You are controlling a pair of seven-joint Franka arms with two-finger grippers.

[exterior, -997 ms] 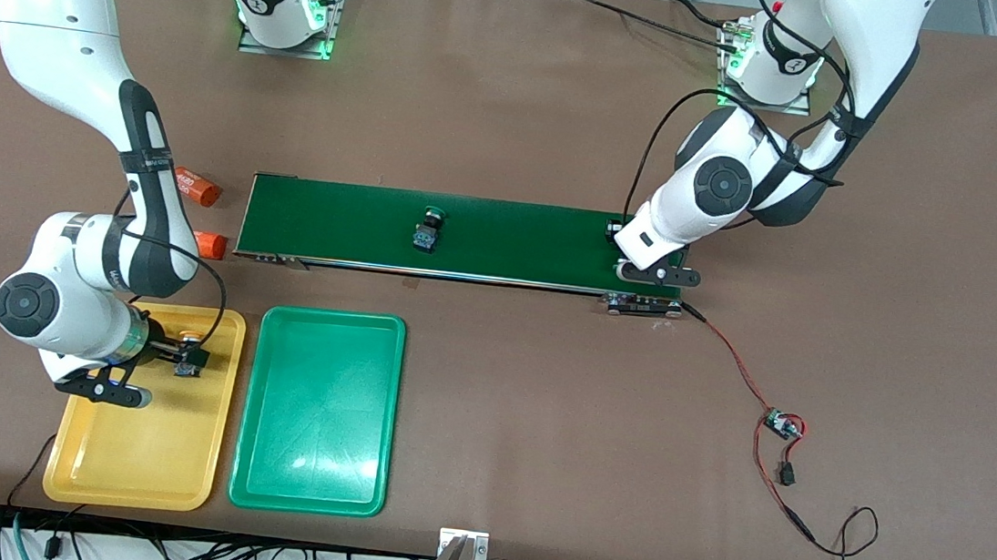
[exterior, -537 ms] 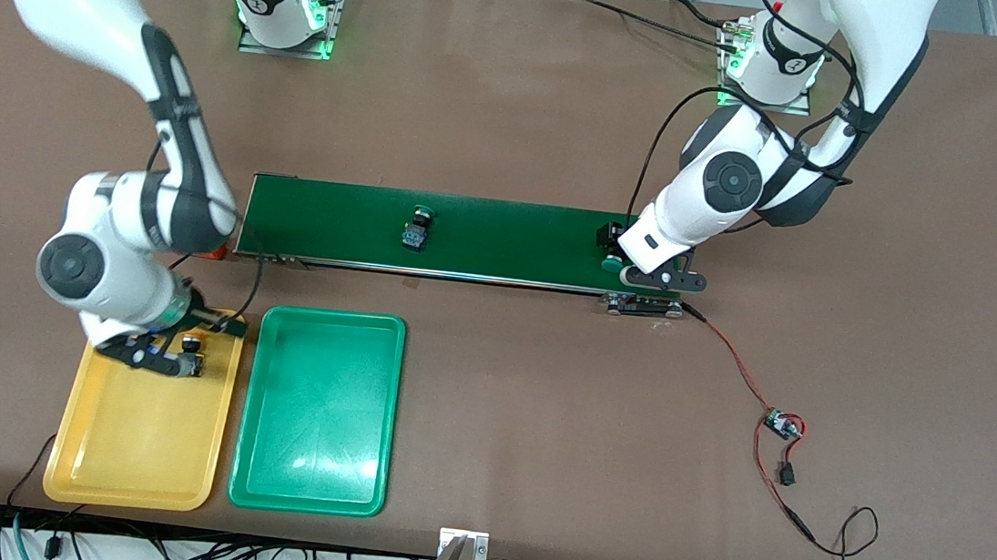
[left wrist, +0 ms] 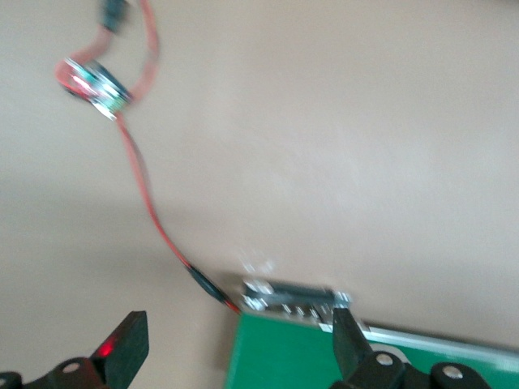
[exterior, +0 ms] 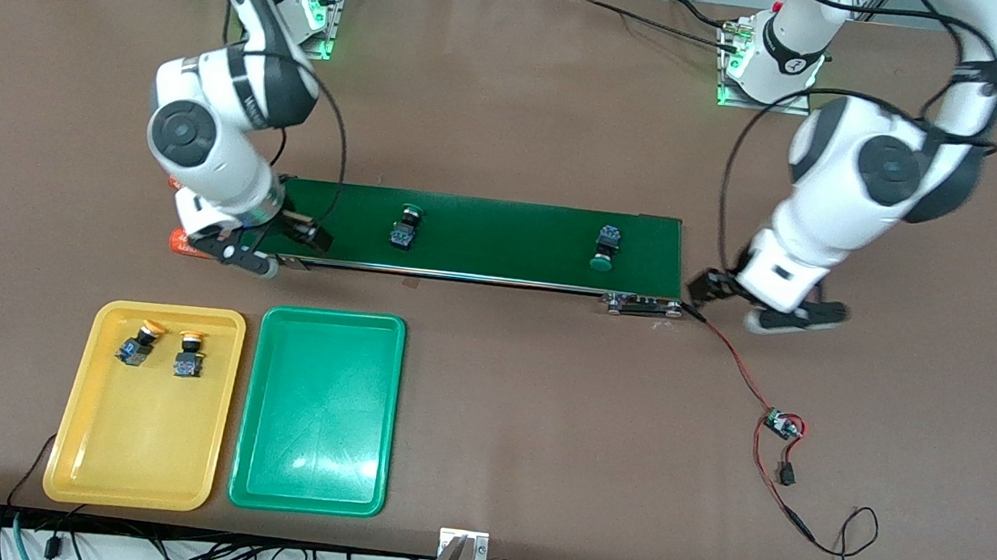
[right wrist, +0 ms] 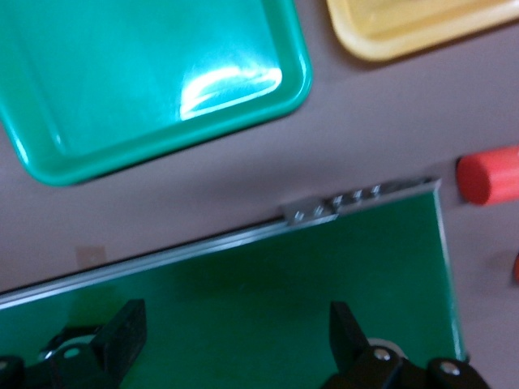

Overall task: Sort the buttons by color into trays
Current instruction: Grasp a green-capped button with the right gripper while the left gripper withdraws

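Both yellow buttons (exterior: 162, 350) now lie in the yellow tray (exterior: 136, 451); the right hand (exterior: 268, 249) has lifted to the conveyor belt's (exterior: 503, 230) end, open and empty. The left hand (exterior: 766, 308), also open, has let go its green button (exterior: 604, 245) on the belt, so two green ones await the green tray (exterior: 312, 472).

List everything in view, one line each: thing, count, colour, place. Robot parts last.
Yellow buttons: two, yellow caps, in the yellow tray.
Green buttons: two, green caps, on the belt, apart.
Yellow tray: one, at the right arm's end of the table.
Green tray: one, beside the yellow tray, empty.
Belt: one, dark green, farther from the camera than the trays.
Orange cylinder: one clearly seen, off the belt's right-arm end.
Wire: red and black, from the belt's left-arm end to a small board.
Right gripper: open, over the belt's end.
Left gripper: open, over the table off the belt's end.
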